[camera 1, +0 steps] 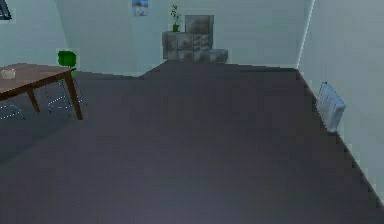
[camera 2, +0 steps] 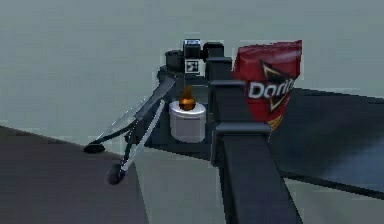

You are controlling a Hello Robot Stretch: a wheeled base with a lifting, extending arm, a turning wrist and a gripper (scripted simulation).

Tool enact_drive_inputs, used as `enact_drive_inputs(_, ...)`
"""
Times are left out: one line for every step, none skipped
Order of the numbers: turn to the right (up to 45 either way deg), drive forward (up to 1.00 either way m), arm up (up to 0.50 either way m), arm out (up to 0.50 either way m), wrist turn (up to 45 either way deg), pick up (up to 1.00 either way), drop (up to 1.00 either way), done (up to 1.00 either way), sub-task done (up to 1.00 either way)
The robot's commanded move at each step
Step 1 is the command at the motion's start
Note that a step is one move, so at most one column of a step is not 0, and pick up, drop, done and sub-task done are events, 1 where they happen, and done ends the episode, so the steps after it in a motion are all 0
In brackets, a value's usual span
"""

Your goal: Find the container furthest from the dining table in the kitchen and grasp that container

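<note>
In the arm side view my arm point(camera 2: 245, 165) rises from the bottom edge to the two white marker squares point(camera 2: 192, 55). My gripper point(camera 2: 106, 163) reaches down to the left with its thin fingers point(camera 2: 135, 125) over bare dark floor, and it holds nothing. A short white cylinder with a small flame on top point(camera 2: 186, 118) stands just left of the arm. A red chip bag point(camera 2: 267, 85) stands upright on a dark surface point(camera 2: 330, 140) right of the arm. In the forward view a brown dining table point(camera 1: 40, 78) stands at the left with a small pale bowl point(camera 1: 8, 73) on it.
A green thing point(camera 1: 67, 60) shows behind the table. Grey stone-like blocks point(camera 1: 195, 45) with a potted plant point(camera 1: 175, 18) stand at the far wall, and a picture point(camera 1: 140, 5) hangs left of them. A white radiator point(camera 1: 330, 103) lines the right wall. Dark open floor point(camera 1: 200, 150) spreads ahead.
</note>
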Motion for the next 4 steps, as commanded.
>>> enact_drive_inputs(0.0,0.0,0.0,0.0,45.0,0.0,0.0,0.0,0.0)
enact_drive_inputs(0.0,0.0,0.0,0.0,45.0,0.0,0.0,0.0,0.0)
enact_drive_inputs(0.0,0.0,0.0,0.0,45.0,0.0,0.0,0.0,0.0)
enact_drive_inputs(0.0,0.0,0.0,0.0,21.0,0.0,0.0,0.0,0.0)
